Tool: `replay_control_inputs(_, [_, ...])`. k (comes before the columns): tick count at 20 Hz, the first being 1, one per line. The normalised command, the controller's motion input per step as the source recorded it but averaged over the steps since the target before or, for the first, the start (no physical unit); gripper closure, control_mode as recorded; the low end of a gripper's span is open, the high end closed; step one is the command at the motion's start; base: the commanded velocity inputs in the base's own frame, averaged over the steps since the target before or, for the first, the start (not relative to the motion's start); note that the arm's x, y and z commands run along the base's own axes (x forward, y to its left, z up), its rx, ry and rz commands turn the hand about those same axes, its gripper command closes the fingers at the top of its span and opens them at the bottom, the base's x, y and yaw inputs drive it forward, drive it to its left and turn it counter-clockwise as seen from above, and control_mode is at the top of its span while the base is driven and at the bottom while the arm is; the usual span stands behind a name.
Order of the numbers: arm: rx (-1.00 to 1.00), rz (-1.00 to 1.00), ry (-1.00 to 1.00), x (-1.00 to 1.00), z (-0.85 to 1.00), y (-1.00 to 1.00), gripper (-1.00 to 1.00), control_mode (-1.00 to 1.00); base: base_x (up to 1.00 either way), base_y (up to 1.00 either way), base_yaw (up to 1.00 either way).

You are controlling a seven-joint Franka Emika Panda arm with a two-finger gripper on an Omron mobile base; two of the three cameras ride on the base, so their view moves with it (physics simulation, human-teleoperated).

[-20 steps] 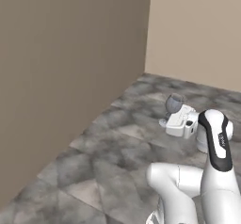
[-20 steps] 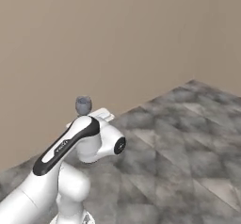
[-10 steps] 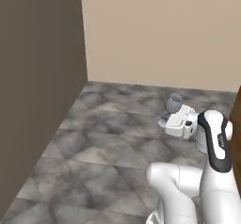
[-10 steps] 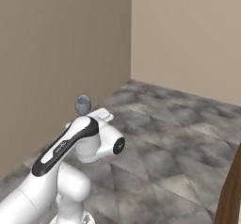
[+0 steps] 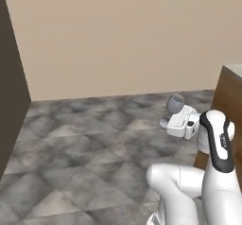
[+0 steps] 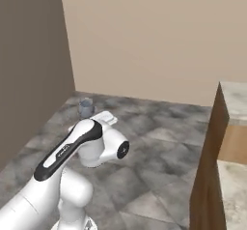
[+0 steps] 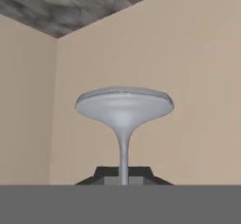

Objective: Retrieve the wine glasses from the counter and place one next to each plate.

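The fingers [image 7: 123,176] are clamped on the stem of a glass [image 7: 124,109]. Its bowl [image 5: 174,104] rises just beyond the fingertips and holds nothing, well above the grey floor [image 5: 90,139], near a wooden cabinet [image 6: 207,151].

I saw one wine glass [image 5: 174,104], translucent grey-blue with a rounded bowl, carried upright above the grey floor. In the hand view its thin stem [image 7: 123,155] ran down between the fingertips (round foot towards the camera).
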Motion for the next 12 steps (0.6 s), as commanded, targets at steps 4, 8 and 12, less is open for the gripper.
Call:
replay_control_inputs(4, [0.0, 0.0, 0.0, 0.0, 0.0, 0.0, 1.0, 1.0, 1.0, 0.84, -0.48])
replay_control_inputs(8, [0.0, 0.0, 0.0, 0.0, 0.0, 0.0, 1.0, 1.0, 1.0, 0.93, -0.5])
replay_control_inputs(12, [0.0, 0.0, 0.0, 0.0, 0.0, 0.0, 1.0, 1.0, 1.0, 0.91, -0.51])
